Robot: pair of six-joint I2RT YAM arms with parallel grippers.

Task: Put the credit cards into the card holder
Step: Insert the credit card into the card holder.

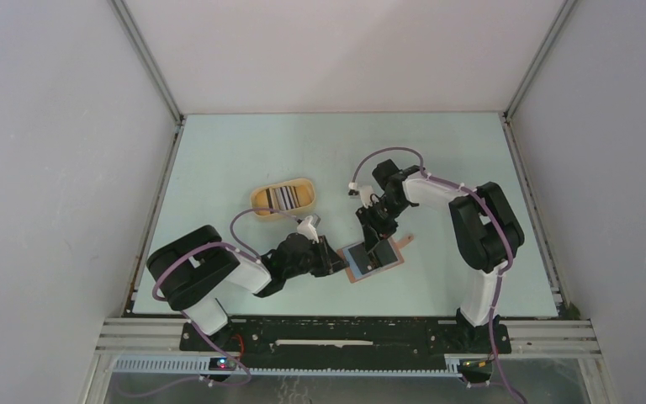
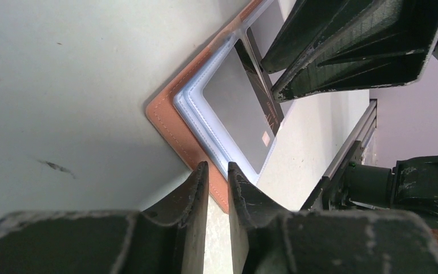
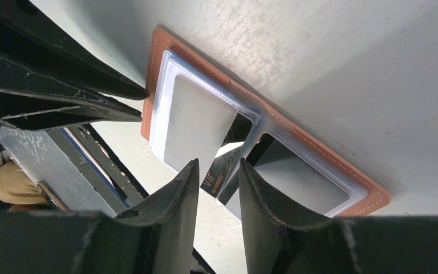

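The reddish-brown card holder (image 1: 384, 263) lies open on the table, blue-grey inside up. Its left pocket holds a pale grey card (image 3: 194, 125). A dark stripe marked VIP (image 3: 228, 171) lies flat in this pocket, beside the fold. My right gripper (image 3: 219, 168) hovers just over this stripe, jaws a little apart, and does not clamp it. My left gripper (image 2: 219, 170) is nearly closed, its tips at the holder's brown edge (image 2: 171, 123). In the top view the left gripper (image 1: 339, 266) is at the holder's left side and the right gripper (image 1: 378, 242) is above it.
A yellow oval tray (image 1: 256, 202) with several more cards (image 1: 284, 198) stands behind and left of the holder. The holder's snap tab (image 1: 405, 241) sticks out at its right. White walls enclose the table on three sides.
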